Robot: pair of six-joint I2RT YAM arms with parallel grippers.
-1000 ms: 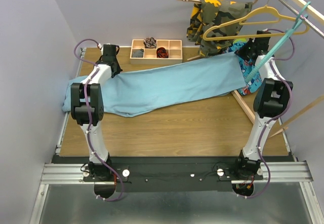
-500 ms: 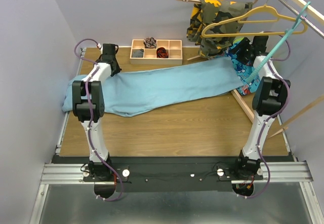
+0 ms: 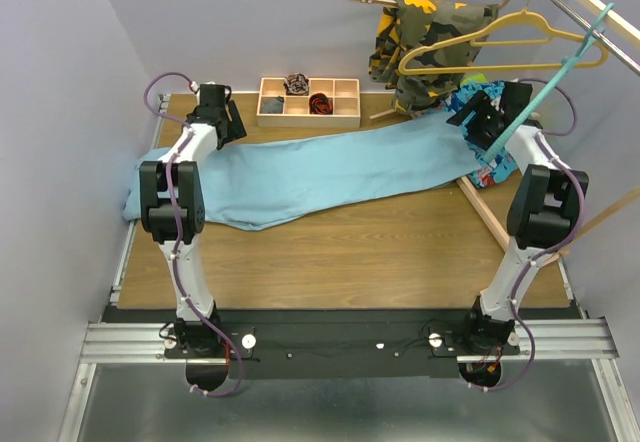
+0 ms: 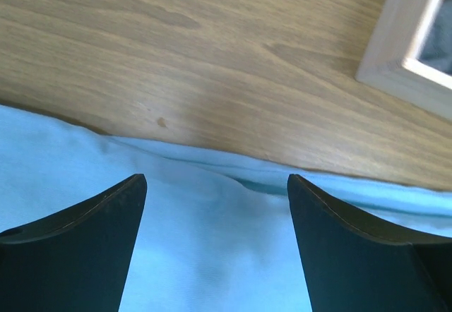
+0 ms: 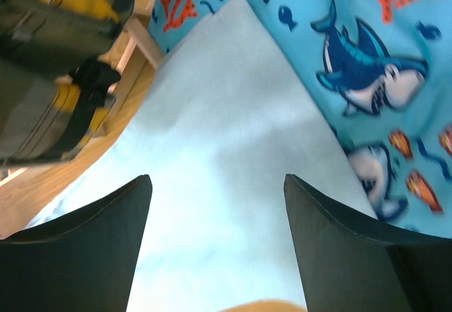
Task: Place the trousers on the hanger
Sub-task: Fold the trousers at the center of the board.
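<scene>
- Plainly, the trousers [image 3: 330, 167] lay spread lengthwise across the table [image 3: 350, 252]. They ran from its left edge, where the cloth bunched and drooped over the side, to the far right corner.
- Over the far edge of the cloth near its left end hung the left gripper [image 4: 215, 179], its fingers spread wide with nothing between them. In its wrist view, light blue fabric lay under both fingertips and bare wood beyond.
- At the other end, the right gripper [image 5: 217, 178] was above the narrow tip of the trousers, its fingers likewise apart and clasping nothing. Its wrist view showed that tip lying on the shark-print cloth [image 5: 367, 65].
- Slanting down from the upper right of the overhead view, the hanger [image 3: 545, 87] reached toward the right gripper, and its lower end was near the trousers' right tip. Whether it touched the cloth could not be told; the trousers were not yet on it.
- Just beyond the trousers' far edge, close to the left gripper, sat a wooden tray [image 3: 307, 120] divided into compartments, with small dark items in three of them.
- Behind the right end hung a camouflage garment [image 3: 420, 37], with a yellow hanger [image 3: 500, 34] in front of it.
</scene>
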